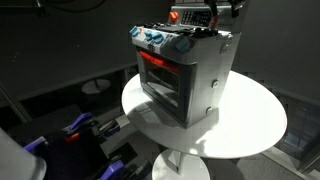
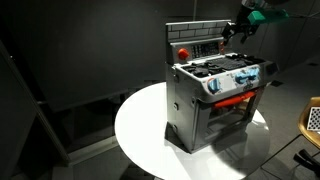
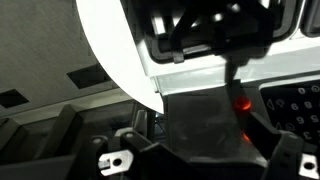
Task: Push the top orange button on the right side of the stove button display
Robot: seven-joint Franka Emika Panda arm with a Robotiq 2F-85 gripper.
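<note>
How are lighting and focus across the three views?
In both exterior views the room is dark while the white table is bright, nearly washed out, and the stove is readable; the wrist view is dim and blurred, with a small red glow.

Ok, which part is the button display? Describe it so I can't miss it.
Find the white round table with the silver stove on it. The display is the small dark panel standing upright along the stove's back edge. Unlike the blue-white knobs across the front, it is flat and rectangular, with red-orange on it.
</note>
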